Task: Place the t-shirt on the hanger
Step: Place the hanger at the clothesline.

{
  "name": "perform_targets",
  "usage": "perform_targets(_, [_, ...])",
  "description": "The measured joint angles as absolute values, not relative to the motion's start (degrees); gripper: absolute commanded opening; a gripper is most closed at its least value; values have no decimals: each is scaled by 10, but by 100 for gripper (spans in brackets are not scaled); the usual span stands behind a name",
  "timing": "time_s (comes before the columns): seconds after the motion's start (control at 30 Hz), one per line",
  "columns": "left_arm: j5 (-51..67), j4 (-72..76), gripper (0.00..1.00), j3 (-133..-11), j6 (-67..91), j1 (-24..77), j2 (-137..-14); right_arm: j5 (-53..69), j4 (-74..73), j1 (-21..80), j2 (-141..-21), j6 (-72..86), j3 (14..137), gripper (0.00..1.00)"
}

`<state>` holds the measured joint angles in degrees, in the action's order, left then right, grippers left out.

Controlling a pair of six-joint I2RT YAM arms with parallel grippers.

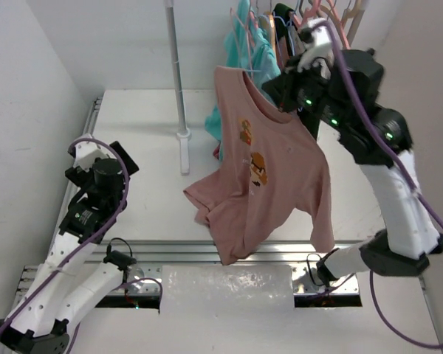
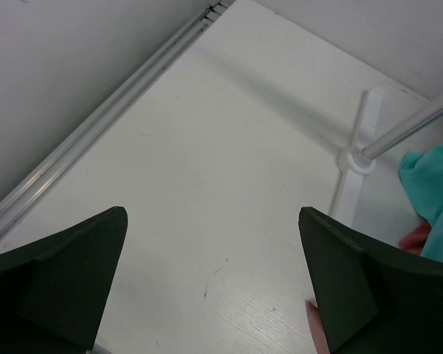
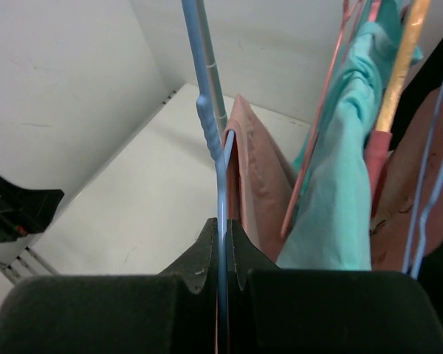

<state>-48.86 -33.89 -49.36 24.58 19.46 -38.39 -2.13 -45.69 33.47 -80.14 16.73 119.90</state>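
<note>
T-shirt hung from hanger in raised right hand; left hand idle, well apart.

The pale blue wire hanger [image 3: 221,177] is pinched between the clenched fingers of the right hand [image 3: 223,234], held high just beside the clothes rack [image 1: 176,74] and the teal shirt [image 3: 340,184]. The dusty pink t-shirt [image 1: 269,177] is draped from it, long axis running down and toward the near-left, hem bunched above the desk [image 1: 148,125]. The left hand [image 2: 210,221] is released, jaws wide, nothing between them, low at the left. The right hand is judged far nearer; the hem lies to the left hand's right.
</note>
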Motion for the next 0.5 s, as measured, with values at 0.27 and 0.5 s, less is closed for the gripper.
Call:
perform_targets(0.27, [-462,-320,100,-484,227,195,-397,-77,-391,382,-937,165,1235,0])
perform_targets(0.5, [-432,-314,100,-482,215,195,-407,-131,-309,400,-1008,159,1291,0])
